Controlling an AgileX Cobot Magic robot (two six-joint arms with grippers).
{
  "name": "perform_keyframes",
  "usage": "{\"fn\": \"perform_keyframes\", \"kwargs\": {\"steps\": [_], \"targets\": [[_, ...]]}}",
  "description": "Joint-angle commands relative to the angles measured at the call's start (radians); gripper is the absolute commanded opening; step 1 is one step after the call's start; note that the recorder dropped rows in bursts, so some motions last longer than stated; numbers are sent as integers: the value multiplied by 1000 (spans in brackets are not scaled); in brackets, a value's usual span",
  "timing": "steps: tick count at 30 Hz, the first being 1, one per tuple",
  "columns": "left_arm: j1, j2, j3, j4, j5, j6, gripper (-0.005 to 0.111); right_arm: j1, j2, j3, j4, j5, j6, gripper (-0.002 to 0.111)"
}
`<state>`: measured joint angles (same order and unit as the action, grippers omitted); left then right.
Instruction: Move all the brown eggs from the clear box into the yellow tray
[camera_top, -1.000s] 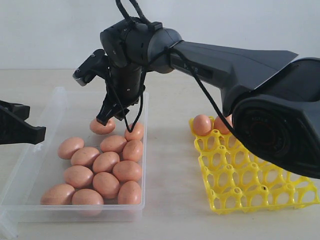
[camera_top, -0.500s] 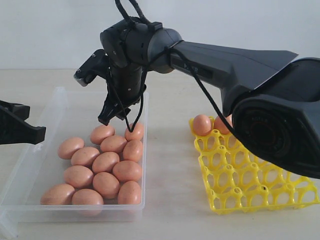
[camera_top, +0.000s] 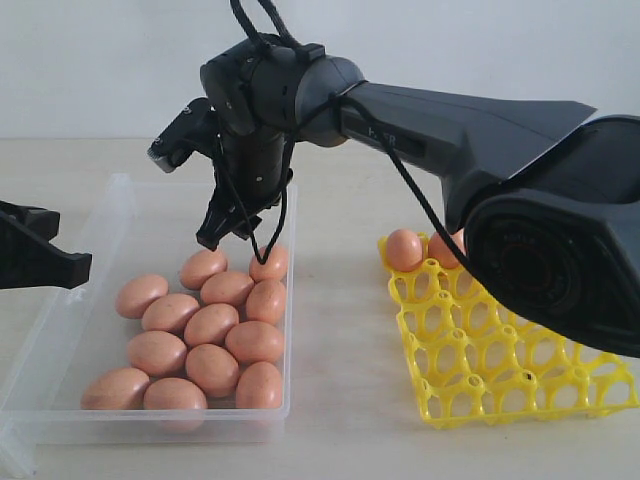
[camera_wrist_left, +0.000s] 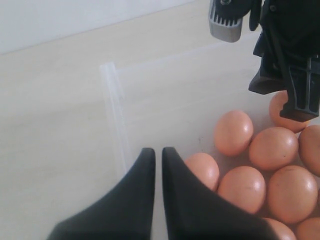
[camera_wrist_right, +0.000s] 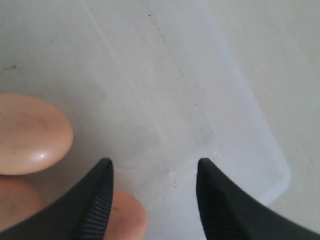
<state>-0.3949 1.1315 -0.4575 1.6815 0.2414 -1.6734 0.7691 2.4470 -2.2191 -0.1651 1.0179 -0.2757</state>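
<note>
1. Over the far end of the clear box (camera_top: 70, 320), in the exterior view, the right tool (camera_top: 228, 238) hangs open and empty just above the rearmost of the brown eggs (camera_top: 212, 324). Thirteen eggs lie bunched in the box on the pale desk (camera_top: 340, 350). The yellow tray (camera_top: 500, 370) sits well apart to the right, with at least two eggs in its back row (the arm hides part of that row). The left tool (camera_top: 45, 262) hovers at the box's left side.
2. From the left wrist view, the left tool's two dark fingers (camera_wrist_left: 135, 200) are pressed together with nothing between them. They sit near the box wall, beside the eggs.
3. From the right wrist view, the right tool's ribbed fingers (camera_wrist_right: 97, 200) stand wide apart. Part of an egg shows between them, and the other eggs lie off to one side.
4. Judged step: the approach to a pick, with most of the task left to do. The next move calls for centring over one egg and lowering to straddle it. After that comes a gentle close, a lift clear of its neighbours, and a carry to a free cup.
5. Faint pale lettering marks the right arm (camera_top: 440, 120) but is too small to read. No other label or brand shows.
</note>
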Motion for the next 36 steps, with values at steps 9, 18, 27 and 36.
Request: {"fn": "perform_keyframes", "kwargs": {"steps": [9,18,27,36], "targets": [[3,-9,2,5,-5,-12,4,-1,-13,-6,0,23,14,45],[3,-9,2,5,-5,-12,4,-1,-13,-6,-9,120,65,45],[3,-9,2,5,-5,-12,4,-1,-13,-6,-36,136,64,45],[3,-9,2,5,-5,-14,4,-1,-13,-6,-68,175,68,45]]}}
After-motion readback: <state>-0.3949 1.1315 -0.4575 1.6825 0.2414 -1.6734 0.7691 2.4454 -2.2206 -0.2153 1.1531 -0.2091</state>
